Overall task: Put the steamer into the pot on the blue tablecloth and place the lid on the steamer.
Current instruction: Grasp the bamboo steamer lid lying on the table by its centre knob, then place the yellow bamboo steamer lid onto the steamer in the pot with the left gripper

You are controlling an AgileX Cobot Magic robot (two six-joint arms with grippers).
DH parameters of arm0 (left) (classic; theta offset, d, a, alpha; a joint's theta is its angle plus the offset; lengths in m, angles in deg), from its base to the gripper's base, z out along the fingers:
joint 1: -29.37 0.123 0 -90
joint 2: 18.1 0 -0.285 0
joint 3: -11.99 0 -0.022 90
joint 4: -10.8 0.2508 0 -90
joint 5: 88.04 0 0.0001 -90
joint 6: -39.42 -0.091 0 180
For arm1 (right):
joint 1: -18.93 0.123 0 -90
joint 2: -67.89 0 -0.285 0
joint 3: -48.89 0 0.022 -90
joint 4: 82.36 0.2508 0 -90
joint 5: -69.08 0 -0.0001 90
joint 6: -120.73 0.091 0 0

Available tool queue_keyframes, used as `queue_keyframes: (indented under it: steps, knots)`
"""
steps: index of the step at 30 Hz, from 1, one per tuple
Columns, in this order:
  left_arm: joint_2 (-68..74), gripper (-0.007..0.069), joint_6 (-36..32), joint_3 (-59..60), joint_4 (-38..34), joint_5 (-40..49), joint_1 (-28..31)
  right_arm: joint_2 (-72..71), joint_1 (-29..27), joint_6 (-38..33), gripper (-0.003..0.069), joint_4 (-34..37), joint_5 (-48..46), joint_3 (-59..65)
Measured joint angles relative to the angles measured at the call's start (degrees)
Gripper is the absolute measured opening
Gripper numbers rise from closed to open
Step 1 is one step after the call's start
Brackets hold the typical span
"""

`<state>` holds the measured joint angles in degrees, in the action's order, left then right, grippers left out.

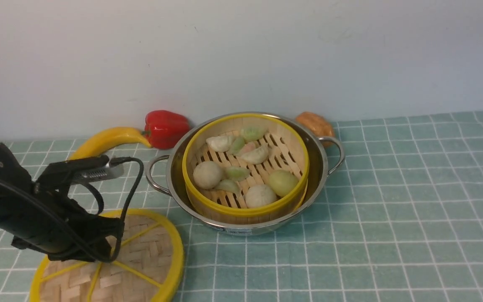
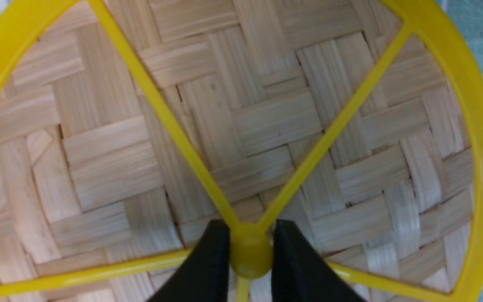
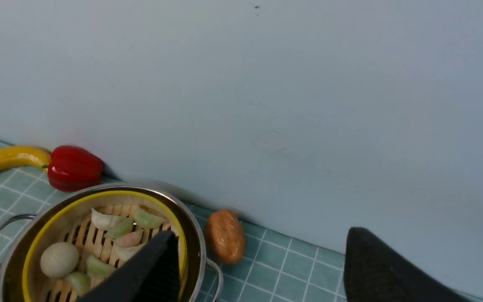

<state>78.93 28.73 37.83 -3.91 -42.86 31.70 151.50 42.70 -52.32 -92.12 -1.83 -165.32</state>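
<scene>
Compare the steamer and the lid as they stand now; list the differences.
The steamer is a deep slatted basket holding dumplings and buns; the lid is a flat woven disc with yellow spokes. The steamer sits inside the pot; the lid lies on the blue tablecloth. Nothing holds the steamer; the left gripper pinches the lid's knob. Both are round bamboo with yellow rims.

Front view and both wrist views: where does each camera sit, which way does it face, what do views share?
Front view: between the arms, facing forward over the blue tablecloth to the wall; left arm shows at left.
Left wrist view: on the left arm, close above the lid, looking down; the left gripper clasps its knob.
Right wrist view: on the right arm, facing the wall past pot and steamer; the open right gripper shows.
Shared: front and right wrist both show pot, steamer, red pepper.
</scene>
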Motion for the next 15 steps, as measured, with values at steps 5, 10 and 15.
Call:
queue_keyframes:
  steps: [5, 10, 15]
  knots:
    - [-4.8, 0.0118, 11.2, -10.5, 16.9, 9.6, 0.4, -3.4, 0.0, 0.0, 0.0513, -4.8, 0.1, 0.1]
    - [-5.4, 0.0118, 13.3, -23.1, 21.0, 13.3, -5.4, -9.2, 0.0, 0.6, 0.0513, -6.4, 0.1, 0.2]
    - [0.8, 0.0118, 13.6, -31.8, 19.8, 12.8, -16.4, -14.3, 0.0, 2.6, 0.0513, -4.9, 0.2, 0.2]
